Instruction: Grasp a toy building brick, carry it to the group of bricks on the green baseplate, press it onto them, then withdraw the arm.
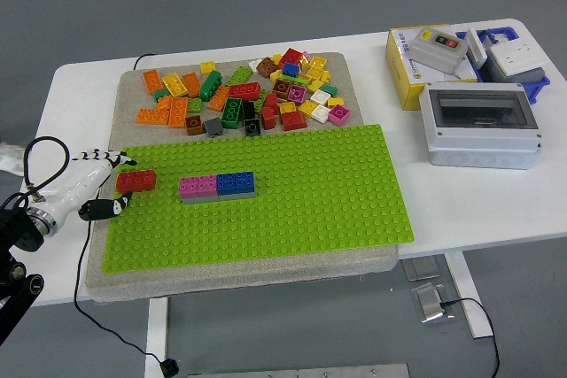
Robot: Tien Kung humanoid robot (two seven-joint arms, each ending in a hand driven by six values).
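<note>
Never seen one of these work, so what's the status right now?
Left robot hand open beside red brick, over baseplate left edge. Pink-and-blue brick row sits just right. Gap clear. Right hand out of view.

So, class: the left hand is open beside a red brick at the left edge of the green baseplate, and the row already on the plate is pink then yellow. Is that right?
Not quite. The head view shows the row is pink then blue, not yellow. The rest stands: the left hand is open beside a red brick at the left edge of the green baseplate.
</note>
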